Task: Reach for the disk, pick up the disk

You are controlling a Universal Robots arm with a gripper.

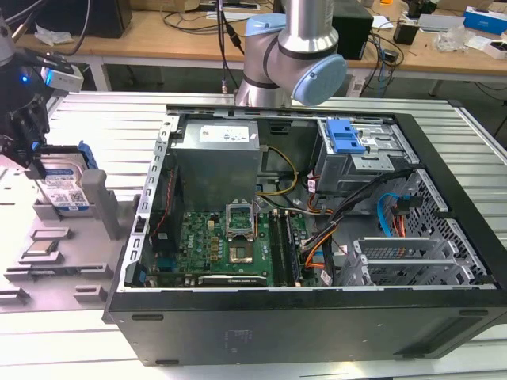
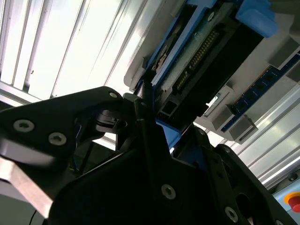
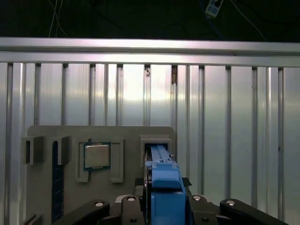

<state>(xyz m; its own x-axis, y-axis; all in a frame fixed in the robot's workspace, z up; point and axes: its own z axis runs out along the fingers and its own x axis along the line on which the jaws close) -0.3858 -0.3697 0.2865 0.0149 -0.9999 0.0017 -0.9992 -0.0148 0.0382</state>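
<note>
The disk (image 1: 65, 188) stands on edge in a slot of the grey fixture (image 1: 63, 269) at the exterior view's left. It is silver, with a white-and-blue label and a blue bracket. My gripper (image 1: 33, 154) comes down on it from above. In the first wrist view the blue bracket of the disk (image 3: 164, 180) sits tight between the two black fingers of the gripper (image 3: 165, 206). The second wrist view shows the disk's connector edge (image 2: 206, 51) just past the gripper (image 2: 154, 126), with one thin finger (image 2: 140, 108) lying against its side.
A small square processor chip (image 3: 96, 156) rests in a recess of the fixture beside the disk. An open computer case (image 1: 317, 237) with a blue latch (image 1: 344, 136) takes up the middle of the ribbed metal table. The arm's base (image 1: 293, 55) stands behind it.
</note>
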